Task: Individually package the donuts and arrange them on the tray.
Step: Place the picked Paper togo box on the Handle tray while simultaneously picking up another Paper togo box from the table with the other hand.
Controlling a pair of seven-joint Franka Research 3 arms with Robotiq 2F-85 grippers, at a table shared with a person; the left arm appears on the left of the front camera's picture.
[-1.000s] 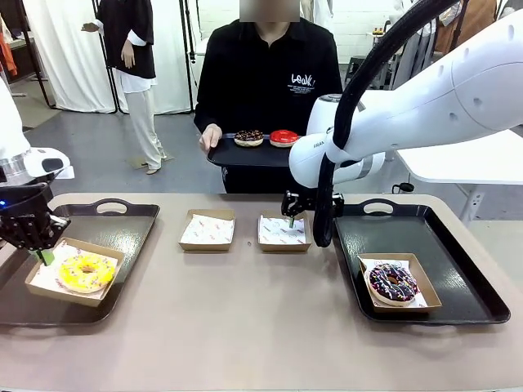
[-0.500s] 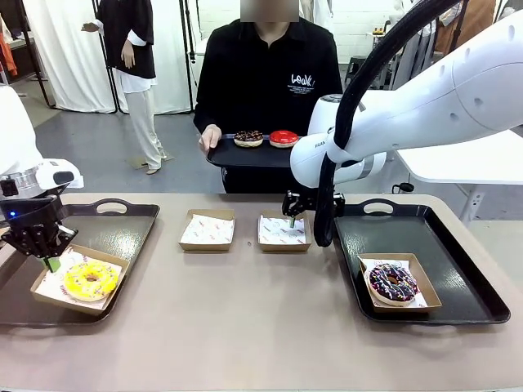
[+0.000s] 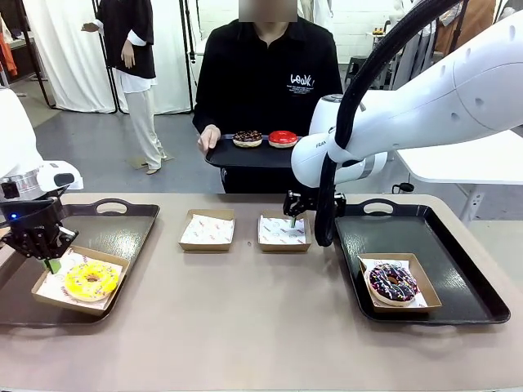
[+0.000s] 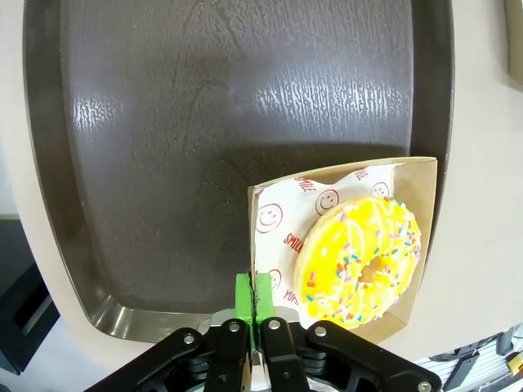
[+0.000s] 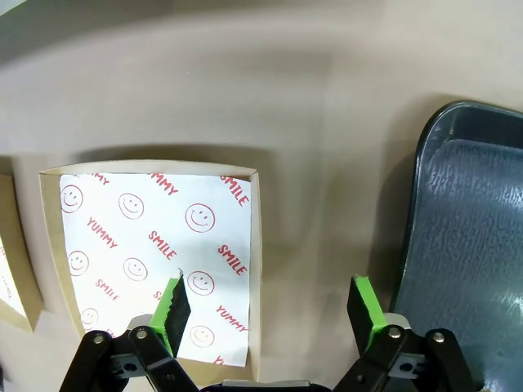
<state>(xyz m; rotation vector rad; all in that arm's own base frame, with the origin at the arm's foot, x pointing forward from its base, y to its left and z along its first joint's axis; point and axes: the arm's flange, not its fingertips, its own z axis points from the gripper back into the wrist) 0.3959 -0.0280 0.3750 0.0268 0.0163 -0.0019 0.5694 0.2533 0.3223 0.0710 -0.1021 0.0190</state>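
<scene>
The desk (image 3: 245, 343) carries a left tray (image 3: 122, 229) at 9 o'clock and a right tray (image 3: 392, 233) at 3 o'clock. At 12 o'clock the person holds a small tray (image 3: 237, 155) with a chocolate donut (image 3: 248, 138) and a red donut (image 3: 283, 138).

On the left tray the yellow donut (image 4: 359, 257) sits in its box (image 4: 274, 196). The left gripper (image 4: 254, 294) is clamped on that box's corner wall. So thin a one-corner hold could let the box pivot or tip, sliding the donut out.

The sprinkled donut (image 3: 393, 282) sits boxed on the right tray. The right gripper (image 5: 270, 306), jaws apart, straddles the empty box (image 5: 155, 245) wall. Closing off-centre could crush or shove it.
</scene>
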